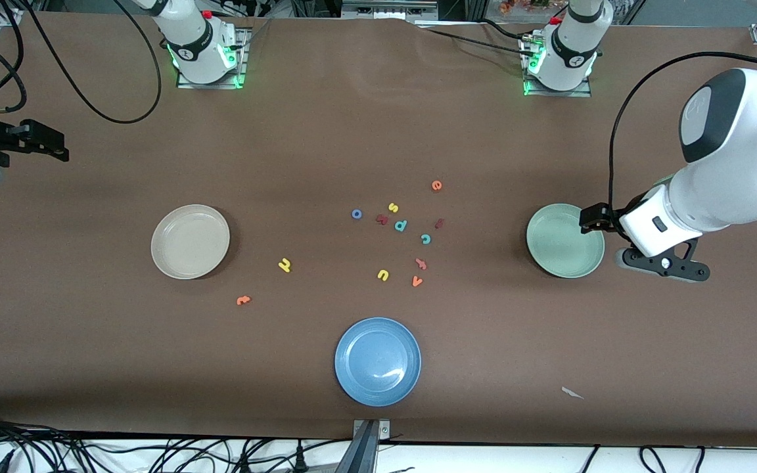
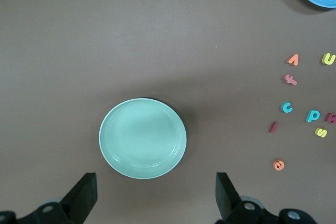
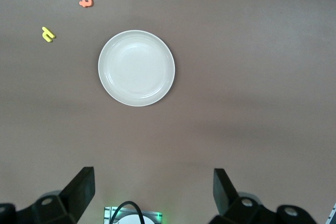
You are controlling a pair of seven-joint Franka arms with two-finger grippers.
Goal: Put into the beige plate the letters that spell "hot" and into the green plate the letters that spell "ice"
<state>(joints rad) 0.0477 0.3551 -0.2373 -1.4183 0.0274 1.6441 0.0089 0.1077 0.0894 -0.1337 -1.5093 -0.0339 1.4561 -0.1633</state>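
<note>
1. At mid-frame of the front view we see foam letters scattered loose: o (image 1: 356,213), e (image 1: 436,186), i (image 1: 439,223), c (image 1: 426,239), t; h (image 1: 284,265) sits lower left.
2. Beige plate (image 1: 190,241) centre-left, green plate (image 1: 564,240) centre-right; both are bare, smooth and rimmed, nothing sorted yet.
3. Left gripper (image 2: 155,198) hangs over the green plate's edge, jaws wide, empty.
4. Right gripper (image 3: 152,195) waits at the frame's left edge, wide apart, empty.

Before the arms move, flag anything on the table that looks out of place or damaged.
One oddity: a small white scrap lies on the brown table, toward the left arm's end and about as near the front camera as the blue plate. It resembles torn paper, not a letter. Nothing looks spilled or broken.
</note>
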